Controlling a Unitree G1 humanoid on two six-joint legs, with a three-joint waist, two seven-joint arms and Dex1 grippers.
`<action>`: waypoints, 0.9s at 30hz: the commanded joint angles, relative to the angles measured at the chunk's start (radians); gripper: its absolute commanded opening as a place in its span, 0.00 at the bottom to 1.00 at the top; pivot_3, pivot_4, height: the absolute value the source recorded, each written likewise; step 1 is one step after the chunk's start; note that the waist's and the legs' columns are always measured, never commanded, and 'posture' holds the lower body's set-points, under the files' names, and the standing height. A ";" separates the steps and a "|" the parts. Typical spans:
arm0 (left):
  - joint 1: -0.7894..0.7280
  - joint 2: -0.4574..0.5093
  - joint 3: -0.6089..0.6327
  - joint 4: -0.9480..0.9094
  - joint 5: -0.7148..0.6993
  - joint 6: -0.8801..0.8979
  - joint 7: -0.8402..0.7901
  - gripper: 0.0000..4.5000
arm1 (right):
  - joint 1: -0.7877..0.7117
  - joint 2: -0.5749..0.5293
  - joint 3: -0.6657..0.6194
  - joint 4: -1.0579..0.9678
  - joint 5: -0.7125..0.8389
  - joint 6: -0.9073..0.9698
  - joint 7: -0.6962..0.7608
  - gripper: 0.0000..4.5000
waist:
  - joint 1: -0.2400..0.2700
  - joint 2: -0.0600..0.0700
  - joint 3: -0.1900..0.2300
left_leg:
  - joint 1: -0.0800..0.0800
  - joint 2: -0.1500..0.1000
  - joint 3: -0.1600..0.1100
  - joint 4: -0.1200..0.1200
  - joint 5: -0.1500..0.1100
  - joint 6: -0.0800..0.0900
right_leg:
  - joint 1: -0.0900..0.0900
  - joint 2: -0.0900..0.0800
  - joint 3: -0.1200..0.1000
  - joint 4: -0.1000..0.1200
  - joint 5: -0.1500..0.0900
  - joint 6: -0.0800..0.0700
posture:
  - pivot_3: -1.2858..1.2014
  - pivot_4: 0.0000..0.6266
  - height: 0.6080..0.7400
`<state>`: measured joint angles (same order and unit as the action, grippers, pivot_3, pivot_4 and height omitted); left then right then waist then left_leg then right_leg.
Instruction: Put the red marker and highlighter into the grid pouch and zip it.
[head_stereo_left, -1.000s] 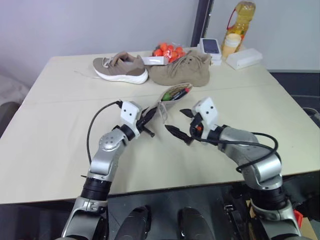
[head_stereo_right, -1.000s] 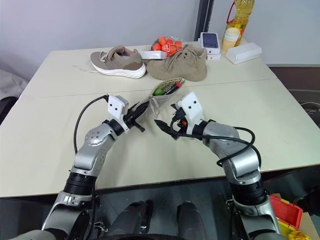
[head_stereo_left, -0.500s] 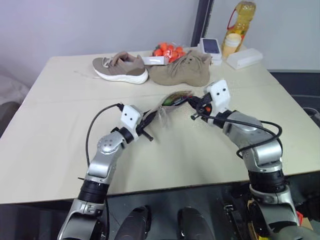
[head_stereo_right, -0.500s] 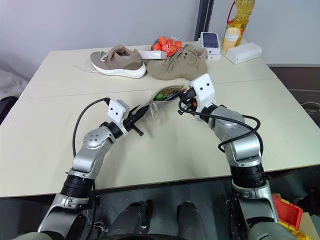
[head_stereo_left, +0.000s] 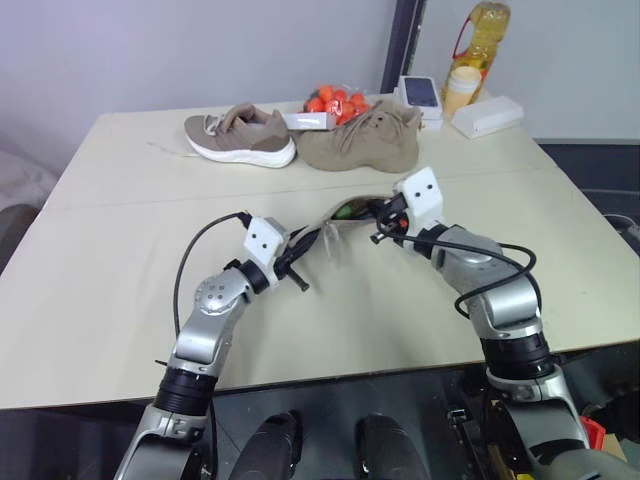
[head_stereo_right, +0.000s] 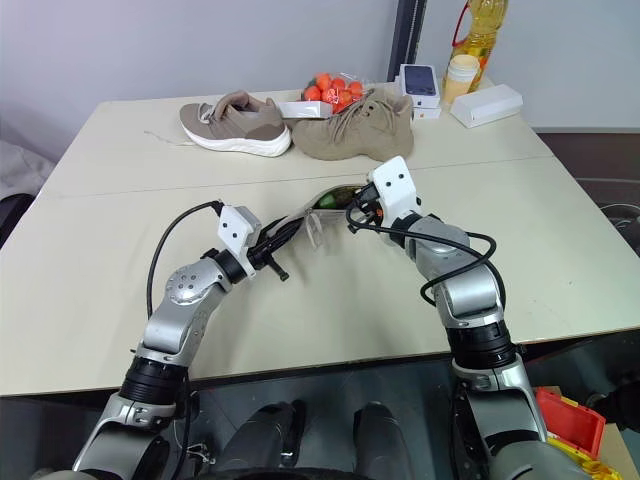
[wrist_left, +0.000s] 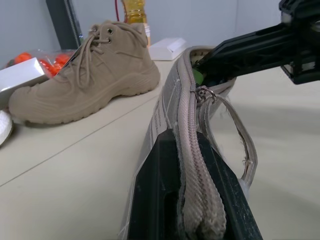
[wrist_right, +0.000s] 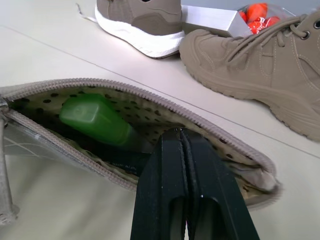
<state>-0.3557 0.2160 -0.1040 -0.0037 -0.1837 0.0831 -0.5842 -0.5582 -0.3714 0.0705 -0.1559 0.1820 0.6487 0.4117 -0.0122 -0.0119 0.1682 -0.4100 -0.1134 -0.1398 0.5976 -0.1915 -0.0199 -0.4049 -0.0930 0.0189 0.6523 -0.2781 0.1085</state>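
surface (head_stereo_left: 120, 250) is a beige top, largest thing here, with clutter at the far edge: a tan boot (head_stereo_left: 362, 143), a tan sneaker with white sole (head_stereo_left: 240, 138), a pack of orange-red balls (head_stereo_left: 335, 100) between them, a white box (head_stereo_left: 488, 116), a small white device (head_stereo_left: 421, 93), and a yellow oil bottle (head_stereo_left: 481, 40) with a small jar (head_stereo_left: 461, 90) in front. grid pouch (head_stereo_left: 335, 222) sits mid-surface, between the two hands, near the boot but apart from it, mouth partly open at the far end and zipped along the near end. left hand (wrist_left: 192, 200) is fully closed, clamped on the pouch's near zipped edge; left wrist view shows the zipper tape running up between its fingers and the pull ring with a loop further along. right hand (wrist_right: 182, 150) has fingers pressed together with no gap, tips inside the pouch's open mouth at the far end; can't tell if it pinches anything. highlighter (wrist_right: 97, 120) lies inside the open pouch, green body against the dotted lining. something dark lies beneath it inside, too hidden to say if it's the red marker.
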 joint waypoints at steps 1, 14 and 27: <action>-0.014 -0.003 0.010 -0.041 -0.011 0.002 0.012 0.00 | -0.001 -0.017 -0.025 -0.133 0.050 -0.048 0.063 0.02 | 0.000 0.000 0.000 | 0.000 0.000 0.000 0.000 0.000 0.000 | 0.000 0.000 0.000 0.000 0.000 0.000 | 0.52 0.24 1.00; -0.067 -0.032 0.024 0.007 -0.020 -0.004 0.028 0.00 | 0.145 -0.010 0.020 -0.325 0.243 0.149 0.129 0.75 | -0.003 0.000 0.000 | 0.000 0.000 0.000 0.000 0.000 0.000 | 0.000 -0.001 0.000 0.000 0.000 0.000 | 0.52 0.24 1.00; -0.053 -0.032 0.018 -0.009 -0.010 -0.017 0.032 0.00 | 0.075 0.108 0.061 -0.154 0.136 0.069 0.007 0.63 | 0.000 0.000 0.000 | 0.000 0.000 0.000 0.000 0.000 0.000 | 0.000 0.001 0.000 0.000 0.000 0.000 | 0.52 0.24 1.00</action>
<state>-0.4048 0.1838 -0.0945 0.0279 -0.1908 0.0947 -0.5581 -0.4551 -0.2786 0.1362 -0.2978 0.3228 0.7469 0.4256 -0.0119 -0.0120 0.1682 -0.4100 -0.1132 -0.1402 0.5976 -0.1915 -0.0200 -0.4050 -0.0923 0.0188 0.6521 -0.2780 0.1085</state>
